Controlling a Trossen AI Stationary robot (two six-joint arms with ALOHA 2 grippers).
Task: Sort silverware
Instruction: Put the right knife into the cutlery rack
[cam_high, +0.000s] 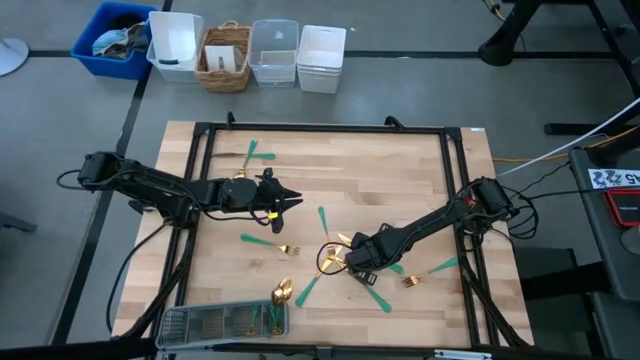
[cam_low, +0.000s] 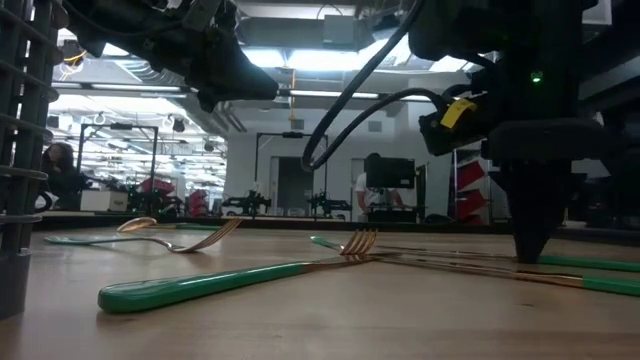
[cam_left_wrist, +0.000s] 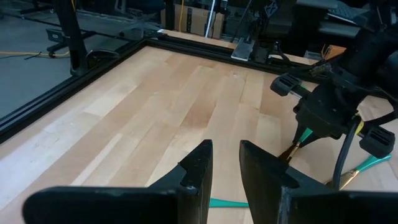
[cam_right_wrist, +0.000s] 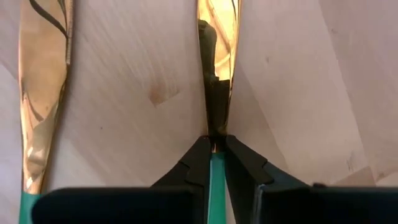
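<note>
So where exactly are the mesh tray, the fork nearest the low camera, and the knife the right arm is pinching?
Mesh tray (cam_high: 205, 322): high view, a few pieces inside.
Fork (cam_low: 200, 284): low view, green handle.
Knife (cam_right_wrist: 217, 74): right wrist view, gold blade just beyond the fingers.

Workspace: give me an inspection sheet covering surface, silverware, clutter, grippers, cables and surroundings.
Surface: light wooden table top in a black frame.
Job's things: silverware with teal handles and gold heads scattered over the near half and the far left corner; a few pieces already lie in the grey mesh tray at the near edge.
Clutter: nothing seen on the table.
Grippers: right gripper down at the table, fingers closed on a knife where handle meets blade; left gripper raised above the table, slightly open, empty.
Cables: yellow and white leads on the floor at the right.
Surroundings: blue bin, basket and white containers beyond the table.
</note>
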